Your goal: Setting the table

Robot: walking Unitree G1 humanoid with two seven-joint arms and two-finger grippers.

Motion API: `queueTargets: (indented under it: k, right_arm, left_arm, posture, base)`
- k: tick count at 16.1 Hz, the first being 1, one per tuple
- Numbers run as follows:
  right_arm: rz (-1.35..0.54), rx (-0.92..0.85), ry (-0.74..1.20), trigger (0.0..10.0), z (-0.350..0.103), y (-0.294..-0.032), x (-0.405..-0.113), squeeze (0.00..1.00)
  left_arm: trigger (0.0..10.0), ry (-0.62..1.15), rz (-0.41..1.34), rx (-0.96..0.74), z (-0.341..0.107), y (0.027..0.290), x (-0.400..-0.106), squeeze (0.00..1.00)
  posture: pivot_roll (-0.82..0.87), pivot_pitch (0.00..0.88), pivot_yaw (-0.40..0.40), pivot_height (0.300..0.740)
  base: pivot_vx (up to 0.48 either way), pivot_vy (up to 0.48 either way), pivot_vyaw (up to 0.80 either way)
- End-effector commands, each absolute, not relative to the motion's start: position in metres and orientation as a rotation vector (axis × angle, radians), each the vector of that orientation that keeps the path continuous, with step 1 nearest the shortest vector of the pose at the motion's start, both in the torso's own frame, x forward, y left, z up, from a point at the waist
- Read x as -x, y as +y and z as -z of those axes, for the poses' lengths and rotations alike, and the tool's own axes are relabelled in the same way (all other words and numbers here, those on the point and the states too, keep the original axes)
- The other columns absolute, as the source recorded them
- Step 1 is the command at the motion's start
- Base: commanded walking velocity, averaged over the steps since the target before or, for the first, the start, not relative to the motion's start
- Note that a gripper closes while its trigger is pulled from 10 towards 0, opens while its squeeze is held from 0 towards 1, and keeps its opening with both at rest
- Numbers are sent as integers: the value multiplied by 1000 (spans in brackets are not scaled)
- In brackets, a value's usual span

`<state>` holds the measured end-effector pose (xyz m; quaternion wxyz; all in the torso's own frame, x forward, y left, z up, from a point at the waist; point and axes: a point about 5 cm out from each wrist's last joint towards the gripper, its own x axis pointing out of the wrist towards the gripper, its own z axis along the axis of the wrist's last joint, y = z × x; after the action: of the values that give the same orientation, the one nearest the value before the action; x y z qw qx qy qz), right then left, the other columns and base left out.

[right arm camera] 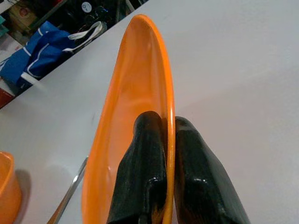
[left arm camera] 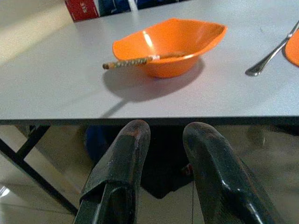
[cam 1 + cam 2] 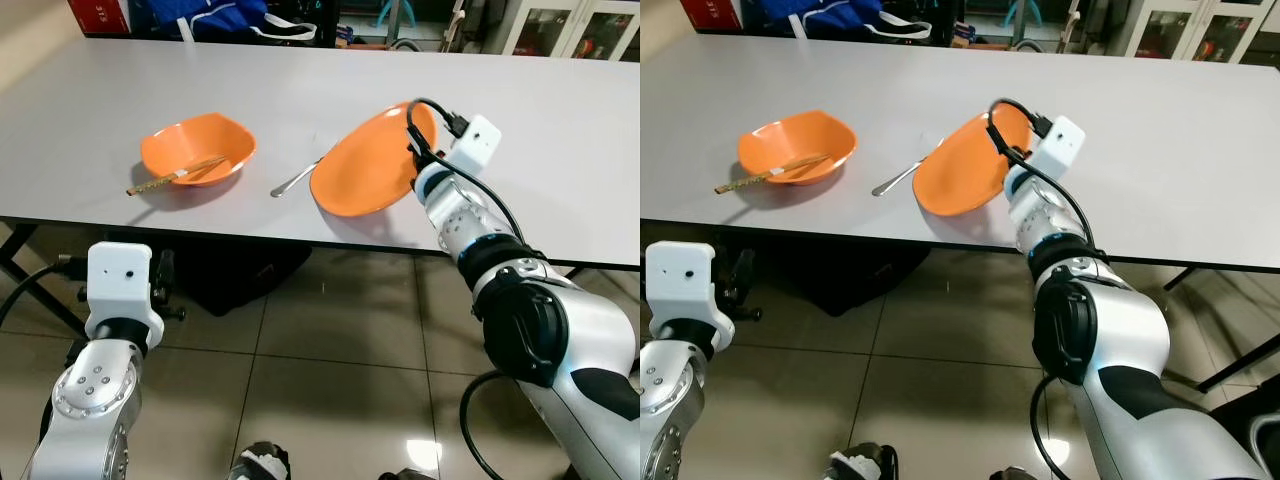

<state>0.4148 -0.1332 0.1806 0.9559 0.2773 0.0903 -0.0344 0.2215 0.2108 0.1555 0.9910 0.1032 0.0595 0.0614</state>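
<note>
An orange plate [image 3: 365,165] stands tilted on the grey table [image 3: 300,90], its near edge on the tabletop and its far rim raised. My right gripper [image 1: 167,128] is shut on that rim, one finger on each side. An orange bowl [image 3: 197,148] sits to the left with a pair of chopsticks [image 3: 172,178] resting across it. A metal spoon [image 3: 293,181] lies between bowl and plate. My left gripper [image 2: 163,135] hangs below the table's front edge, partly open with nothing in it.
Blue bags [image 3: 215,18] and a red box [image 3: 97,14] lie beyond the table's far edge. A dark bag [image 3: 235,275] sits on the tiled floor under the table. Black table legs [image 3: 20,260] stand at the left. The table's right half is bare.
</note>
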Motion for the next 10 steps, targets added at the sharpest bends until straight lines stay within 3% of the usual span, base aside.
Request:
queueTargets:
  k: [1, 6, 10]
  right_arm:
    - [95, -535, 210, 10000, -173, -137, -412, 0]
    - [132, -481, 281, 10000, -150, -140, -405, 0]
    - [96, -333, 377, 10000, -128, -130, -396, 0]
  left_arm:
    - [10000, 118, -128, -216, -159, 213, -216, 0]
    - [10000, 149, -136, -229, -160, 216, -205, 0]
    - [10000, 164, -146, -241, -161, 218, -199, 0]
  posture:
    - [222, 136, 49, 740]
    - [249, 159, 57, 740]
    - [268, 172, 56, 740]
  base:
    - [0, 0, 0]
    - [0, 0, 0]
    - [0, 0, 0]
